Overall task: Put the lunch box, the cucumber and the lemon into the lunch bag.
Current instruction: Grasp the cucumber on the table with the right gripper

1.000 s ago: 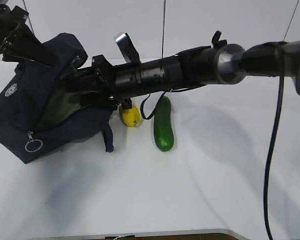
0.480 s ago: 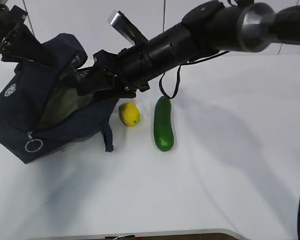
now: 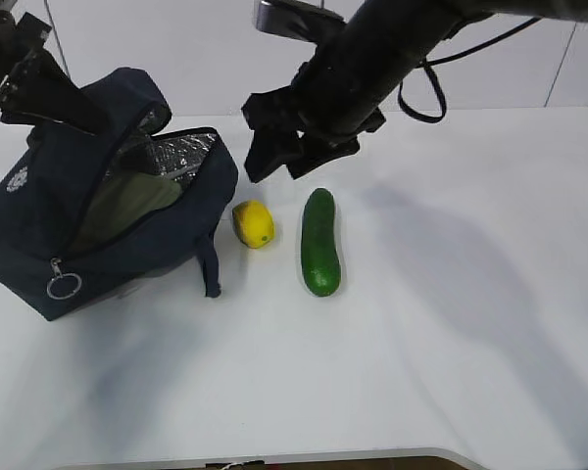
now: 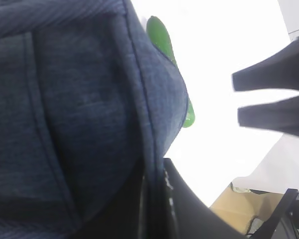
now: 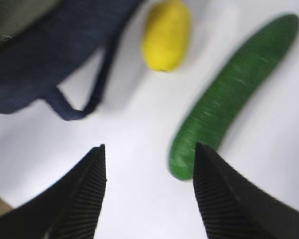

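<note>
The navy lunch bag (image 3: pixel 39 235) lies tilted at the left with its mouth open and foil lining showing. The sage-green lid of the lunch box (image 3: pixel 127 206) shows inside it. My left gripper (image 3: pixel 83 110) is shut on the bag's upper edge, holding it up; in the left wrist view the fabric (image 4: pixel 89 109) fills the left half of the frame. The lemon (image 3: pixel 254 223) (image 5: pixel 167 35) and the cucumber (image 3: pixel 320 241) (image 5: pixel 234 94) lie on the table right of the bag. My right gripper (image 3: pixel 274 168) (image 5: pixel 149 149) hangs open and empty above the table, over the lemon and the cucumber's far end.
A loop handle (image 5: pixel 79 107) of the bag lies on the white table (image 3: pixel 421 343) beside the lemon. The zipper's ring pull (image 3: pixel 64 286) hangs at the bag's near end. A white wall stands behind the table.
My right gripper has come out of the bag's mouth, rising and swinging right to above the lemon and cucumber. The lunch box stays in the bag. The left gripper has not moved.
</note>
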`<state>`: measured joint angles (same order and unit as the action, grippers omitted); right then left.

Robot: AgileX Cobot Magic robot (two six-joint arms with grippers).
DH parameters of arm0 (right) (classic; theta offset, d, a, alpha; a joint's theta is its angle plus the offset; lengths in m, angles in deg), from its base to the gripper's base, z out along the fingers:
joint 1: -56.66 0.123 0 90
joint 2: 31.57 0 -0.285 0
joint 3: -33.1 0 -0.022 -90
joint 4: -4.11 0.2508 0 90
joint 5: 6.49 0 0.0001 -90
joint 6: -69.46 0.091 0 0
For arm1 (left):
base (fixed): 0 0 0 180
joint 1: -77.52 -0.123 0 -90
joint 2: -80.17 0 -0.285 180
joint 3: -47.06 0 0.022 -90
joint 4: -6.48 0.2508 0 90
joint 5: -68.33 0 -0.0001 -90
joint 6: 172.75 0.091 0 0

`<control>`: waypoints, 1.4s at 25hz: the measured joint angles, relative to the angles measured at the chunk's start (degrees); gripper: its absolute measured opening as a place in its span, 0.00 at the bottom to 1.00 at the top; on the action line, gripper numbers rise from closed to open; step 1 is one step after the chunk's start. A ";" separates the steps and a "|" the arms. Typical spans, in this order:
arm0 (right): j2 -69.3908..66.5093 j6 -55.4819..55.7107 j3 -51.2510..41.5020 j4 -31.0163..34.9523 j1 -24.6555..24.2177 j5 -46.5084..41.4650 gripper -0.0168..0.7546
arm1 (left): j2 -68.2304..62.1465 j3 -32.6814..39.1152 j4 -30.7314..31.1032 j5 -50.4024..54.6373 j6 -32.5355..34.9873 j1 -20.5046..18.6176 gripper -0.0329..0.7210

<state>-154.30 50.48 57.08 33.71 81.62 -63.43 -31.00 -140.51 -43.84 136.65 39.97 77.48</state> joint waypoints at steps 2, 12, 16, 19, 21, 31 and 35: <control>0.83 3.15 0.00 -3.81 0.00 -0.73 0.60 | 0.00 0.00 0.00 0.00 0.00 -0.05 0.03; 1.34 18.98 0.00 -19.98 0.00 -5.54 0.60 | 0.00 0.00 0.00 0.00 0.00 -0.05 0.03; 1.34 20.38 0.00 -20.55 0.00 -4.15 0.60 | 0.00 0.00 0.00 0.00 0.00 -0.05 0.03; 1.34 21.09 0.00 -20.83 0.00 -1.56 0.60 | 0.00 0.00 0.00 0.00 0.00 -0.05 0.03; 0.81 21.43 0.00 -20.83 0.00 -0.07 0.60 | 0.00 0.00 0.00 0.00 0.00 -0.05 0.03; -4.41 23.22 0.14 -21.89 0.00 4.10 0.69 | 0.00 0.00 0.00 0.11 0.00 -0.05 0.03; -6.54 25.82 0.14 -24.57 0.00 5.55 0.71 | 0.00 0.00 0.00 0.19 0.00 -0.05 0.03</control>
<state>-160.84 76.30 57.22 9.14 81.62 -57.88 -31.00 -140.51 -43.84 136.84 39.97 77.43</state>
